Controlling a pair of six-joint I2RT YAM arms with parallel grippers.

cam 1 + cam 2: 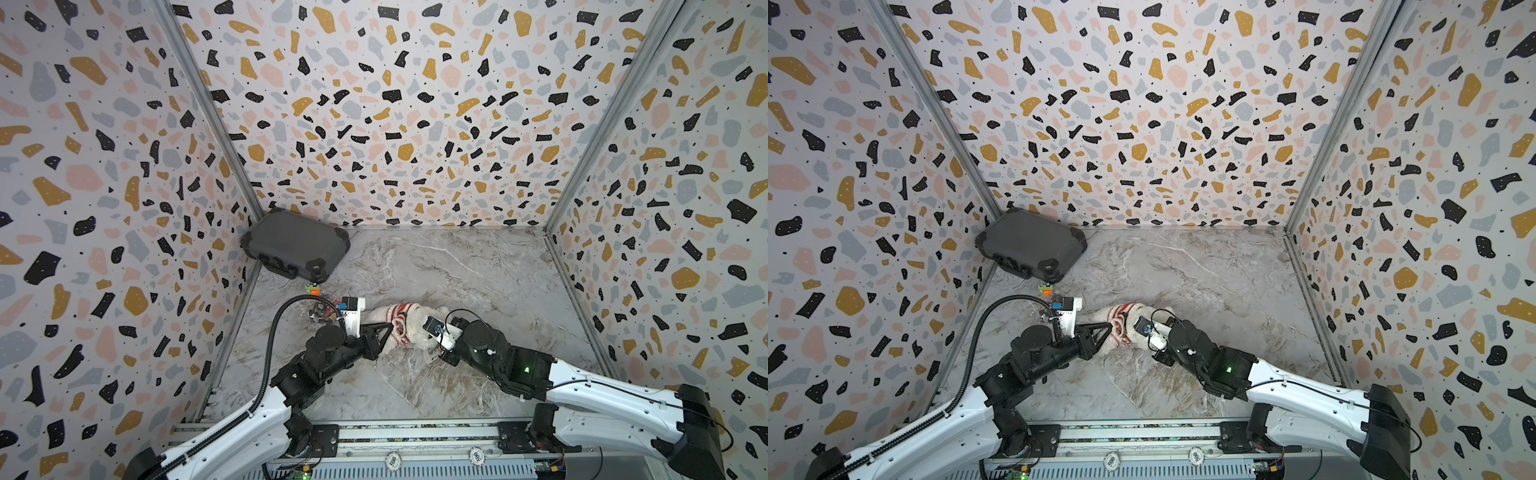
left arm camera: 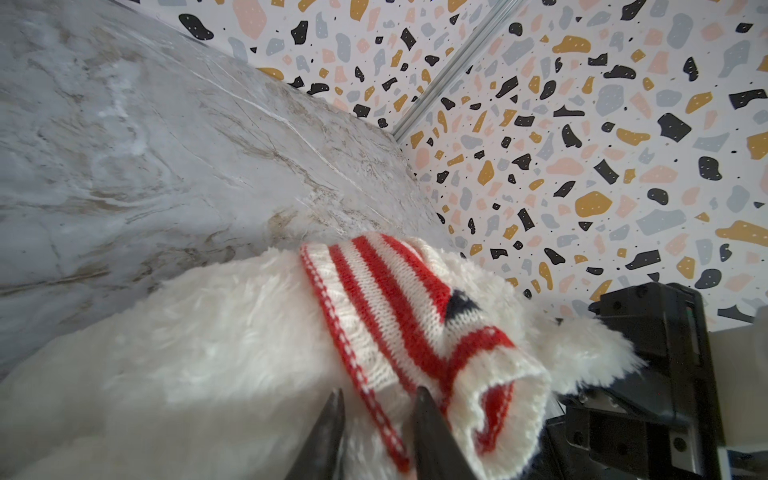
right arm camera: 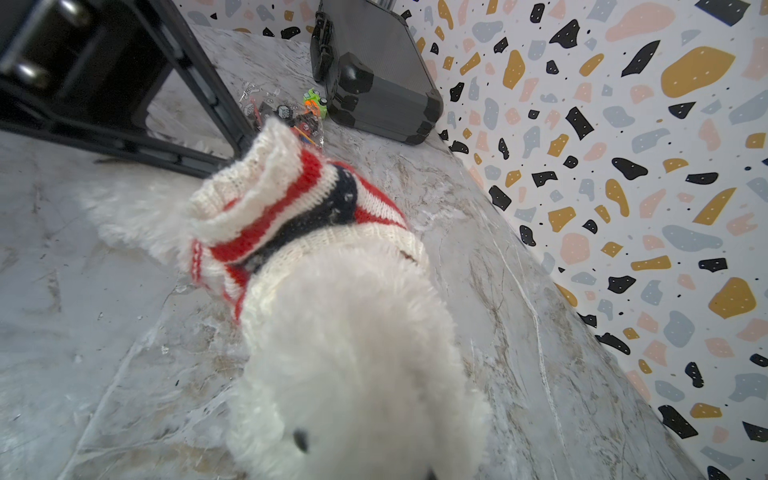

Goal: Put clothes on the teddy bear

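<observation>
Finding the teddy bear raised over mid-worktop, head to the right, striped sweater bunching round its chest. Straddling the sweater's hem with the left gripper, jaws slightly parted. Holding the right gripper fully closed at the head, fur hiding any hold. Noting a dark case far left and a parts bag beside the left wrist.

Case: dark grey hard-shell case, far left corner.
Toy: small orange-and-green plastic piece, just beside the case.
Packet: clear plastic packet, perhaps holding small parts, near the toy.
</observation>
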